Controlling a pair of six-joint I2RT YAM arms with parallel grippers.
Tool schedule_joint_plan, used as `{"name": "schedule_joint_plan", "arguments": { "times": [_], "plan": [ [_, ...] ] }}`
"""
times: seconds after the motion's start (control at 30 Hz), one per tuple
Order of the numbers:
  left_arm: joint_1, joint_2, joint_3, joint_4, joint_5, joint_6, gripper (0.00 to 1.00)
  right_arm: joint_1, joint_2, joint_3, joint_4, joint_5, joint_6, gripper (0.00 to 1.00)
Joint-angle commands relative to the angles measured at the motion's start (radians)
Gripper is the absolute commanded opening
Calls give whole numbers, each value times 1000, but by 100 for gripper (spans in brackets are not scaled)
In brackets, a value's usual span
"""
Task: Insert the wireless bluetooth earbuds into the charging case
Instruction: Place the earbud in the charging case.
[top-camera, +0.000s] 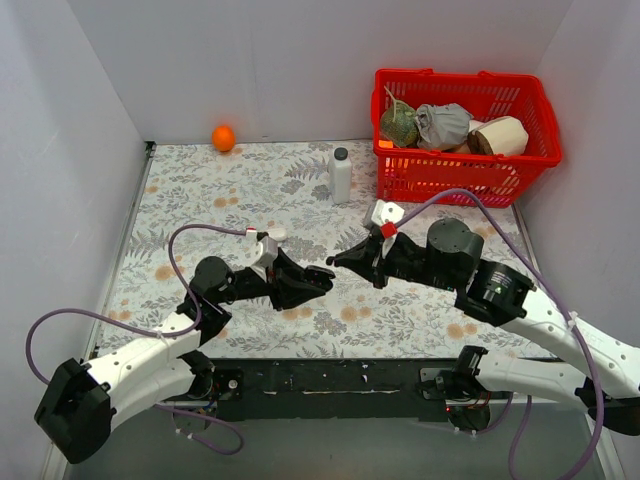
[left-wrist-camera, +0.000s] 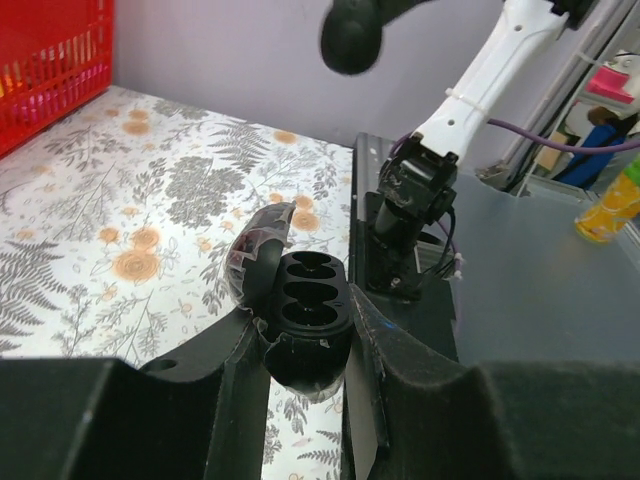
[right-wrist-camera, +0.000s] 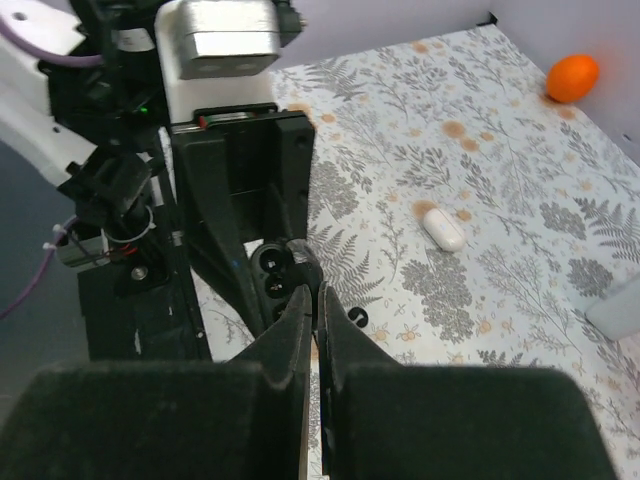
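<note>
Black left gripper (left-wrist-camera: 302, 345) clamps the open charging case (left-wrist-camera: 305, 290), its wells empty. The right gripper (right-wrist-camera: 314, 300), pinched shut just above the case, holds a bud. A likely earbud (right-wrist-camera: 357, 317) lies on the mat (right-wrist-camera: 520, 170) beside it; a skewed push could drop another.

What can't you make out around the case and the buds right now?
- Right wrist view: how the shut right fingers pinch the earbud; their own tips hide it.
- Right wrist view: which part of the earbud the small dark speck at the fingertips is, too small to identify.
- Left wrist view: the charging case underside, covered by the left fingers.
- Top view: the case's slots, too small and dark.
</note>
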Motion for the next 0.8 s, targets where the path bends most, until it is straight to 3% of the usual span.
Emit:
{"name": "schedule_joint_plan", "arguments": {
  "times": [0.0,0.77],
  "plan": [
    [17,35,52,153,104,-51,0,16,-37,7,0,-105,-60,1],
    [26,69,58,268,86,-132,0,36,-28,-82,53,-122,-40,1]
  ]
}}
